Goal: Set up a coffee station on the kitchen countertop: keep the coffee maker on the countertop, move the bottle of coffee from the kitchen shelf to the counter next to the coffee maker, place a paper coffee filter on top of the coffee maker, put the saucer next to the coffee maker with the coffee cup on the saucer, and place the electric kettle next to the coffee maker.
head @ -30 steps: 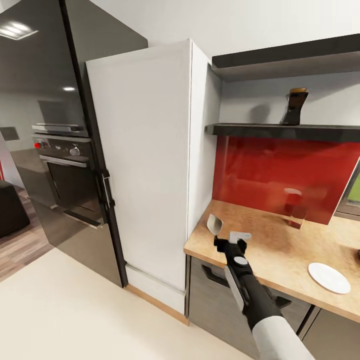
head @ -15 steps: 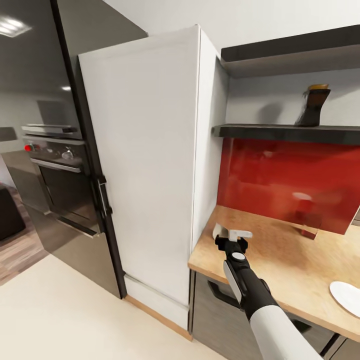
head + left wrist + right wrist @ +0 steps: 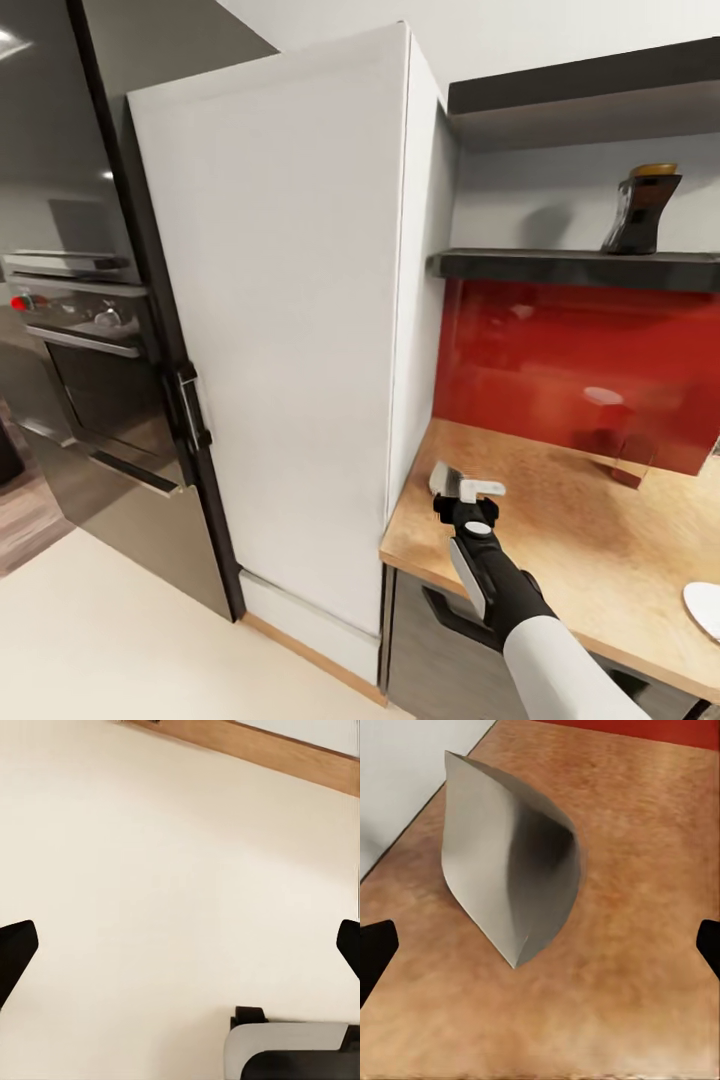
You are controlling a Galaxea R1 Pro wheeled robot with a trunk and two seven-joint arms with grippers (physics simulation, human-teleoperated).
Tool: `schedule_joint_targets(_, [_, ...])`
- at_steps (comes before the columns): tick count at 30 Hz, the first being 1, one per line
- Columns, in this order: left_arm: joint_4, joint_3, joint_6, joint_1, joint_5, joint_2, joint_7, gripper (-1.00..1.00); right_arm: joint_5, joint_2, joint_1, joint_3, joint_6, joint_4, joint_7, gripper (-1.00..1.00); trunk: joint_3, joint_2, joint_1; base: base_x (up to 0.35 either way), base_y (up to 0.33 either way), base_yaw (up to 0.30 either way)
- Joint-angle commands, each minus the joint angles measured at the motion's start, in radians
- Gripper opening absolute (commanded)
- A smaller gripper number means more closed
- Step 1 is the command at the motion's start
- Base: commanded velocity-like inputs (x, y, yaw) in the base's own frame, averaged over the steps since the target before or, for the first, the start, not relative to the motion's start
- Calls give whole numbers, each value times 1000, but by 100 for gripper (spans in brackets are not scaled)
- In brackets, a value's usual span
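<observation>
While the right arm reaches over the near-left counter corner:
Right gripper (image 3: 540, 945): spread wide, holding nothing — paper coffee filter (image 3: 510, 881) between its fingertips, on the kitchen countertop (image 3: 560, 530).
Left gripper (image 3: 180, 949): wide open, empty, over pale floor (image 3: 150, 870).
Bottle of coffee (image 3: 640, 208): upright on the kitchen shelf (image 3: 560, 266), far right.
Saucer (image 3: 706, 608): counter's right edge.

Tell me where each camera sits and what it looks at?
Head view: high on the robot, facing the tan wood-look countertop, black wall shelf and right arm.
Left wrist view: beside the left tool, facing the cream floor; dark fingertips show.
Right wrist view: beside the right tool, facing the grey-tan paper cone filter.
Shared: filter and countertop in head and right wrist views.
</observation>
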Motion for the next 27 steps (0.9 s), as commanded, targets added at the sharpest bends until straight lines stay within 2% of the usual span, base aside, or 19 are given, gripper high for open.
schedule_joint_targets(1, [0, 1, -3, 2, 0, 0, 1, 100, 2, 0, 0, 3, 7, 3, -6, 100, 0, -1, 0, 4, 3, -260])
schedule_joint_targets(5, [7, 2, -2, 6, 0, 3, 2, 100, 2, 0, 0, 3, 6, 10, -6, 100, 0, -1, 0, 2, 1, -264])
schedule_joint_targets(12, [92, 7, -2, 6, -3, 10, 3, 100, 1, 1, 0, 3, 0, 69, -6, 100, 0, -1, 0, 118, 17, -228])
schedule_joint_targets(15, [133, 6, -2, 6, -3, 11, 4, 100, 1, 1, 0, 4, -2, 76, -6, 100, 0, -1, 0, 256, 63, -49])
schedule_joint_targets(18, [213, 5, -1, 6, -3, 10, 4, 100, 1, 1, 0, 4, -2, 79, -6, 100, 0, -1, 0, 84, 19, -12])
schedule_joint_targets(24, [254, 4, 3, 4, -1, 11, 4, 100, 1, 1, 0, 4, -2, 84, -6, 100, 0, -1, 0, 38, 3, -2])
schedule_joint_targets(27, [260, 4, 6, 4, 0, 11, 5, 100, 1, 2, 0, 5, -2, 85, -6, 100, 0, -1, 0, 229, 78, 0])
